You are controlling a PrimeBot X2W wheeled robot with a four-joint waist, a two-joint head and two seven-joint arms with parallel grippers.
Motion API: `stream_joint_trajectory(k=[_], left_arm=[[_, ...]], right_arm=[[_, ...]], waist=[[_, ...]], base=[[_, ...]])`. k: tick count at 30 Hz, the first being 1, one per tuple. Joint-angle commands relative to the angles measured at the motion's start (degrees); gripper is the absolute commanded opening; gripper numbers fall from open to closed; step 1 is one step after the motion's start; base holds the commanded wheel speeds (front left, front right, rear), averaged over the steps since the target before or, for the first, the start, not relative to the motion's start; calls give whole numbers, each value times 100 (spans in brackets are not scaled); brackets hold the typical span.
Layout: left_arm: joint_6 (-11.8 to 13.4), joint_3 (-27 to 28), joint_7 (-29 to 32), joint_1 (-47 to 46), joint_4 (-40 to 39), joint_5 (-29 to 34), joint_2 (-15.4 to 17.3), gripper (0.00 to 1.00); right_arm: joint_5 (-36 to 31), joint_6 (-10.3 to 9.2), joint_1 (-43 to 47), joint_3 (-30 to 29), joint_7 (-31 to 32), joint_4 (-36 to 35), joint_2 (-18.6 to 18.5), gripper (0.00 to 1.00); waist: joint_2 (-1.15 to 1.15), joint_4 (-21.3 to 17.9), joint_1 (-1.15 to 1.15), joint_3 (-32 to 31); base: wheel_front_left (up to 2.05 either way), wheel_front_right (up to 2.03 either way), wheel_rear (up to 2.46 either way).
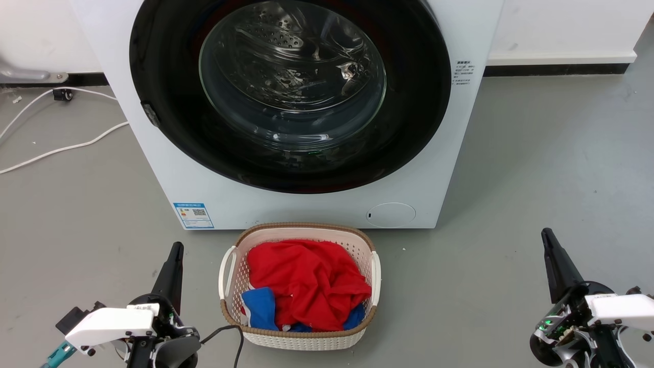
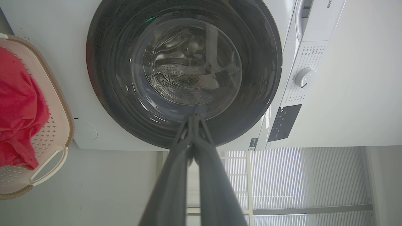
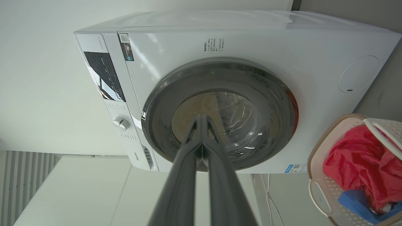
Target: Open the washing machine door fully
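The washing machine door (image 1: 291, 92) is a wide glossy black disc with a clear glass bowl centre, lying flush against the white machine front, closed. The left wrist view shows the door (image 2: 185, 69) ahead, and so does the right wrist view, door (image 3: 220, 113). My left gripper (image 1: 176, 248) rests low at the lower left, well short of the machine, fingers pressed together with nothing between them. My right gripper (image 1: 546, 235) sits at the lower right, also shut and empty. Each wrist view shows its own fingertips touching: left gripper (image 2: 194, 116), right gripper (image 3: 201, 117).
A white laundry basket (image 1: 299, 337) holding red and blue clothes stands on the grey floor right before the machine, between my arms. A small round white flap (image 1: 391, 214) sits at the machine's lower right. White cables (image 1: 61, 148) trail on the floor at the left.
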Motion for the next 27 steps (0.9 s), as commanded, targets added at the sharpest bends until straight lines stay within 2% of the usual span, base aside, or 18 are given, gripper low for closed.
stream_joint_trajectory(k=[1,22,23,27], left_arm=[[-20,16,18,-61,6,25,-8,0],[-19,22,22,-62,6,22,-12,0],[-20,23,22,-62,6,22,-12,100],[2,-73,-46,25,19,11,-9,100]], right_arm=[[21,0,-58,-2,8,5,16,0],[22,0,-58,-1,8,5,16,0],[22,0,-58,-1,8,5,16,100],[-23,0,47,24,-44,0,3,100]], waist=[[0,0,0,0],[0,0,0,0],[0,0,0,0],[0,-2,0,1]], base=[[0,0,0],[0,0,0],[0,0,0],[0,0,0]])
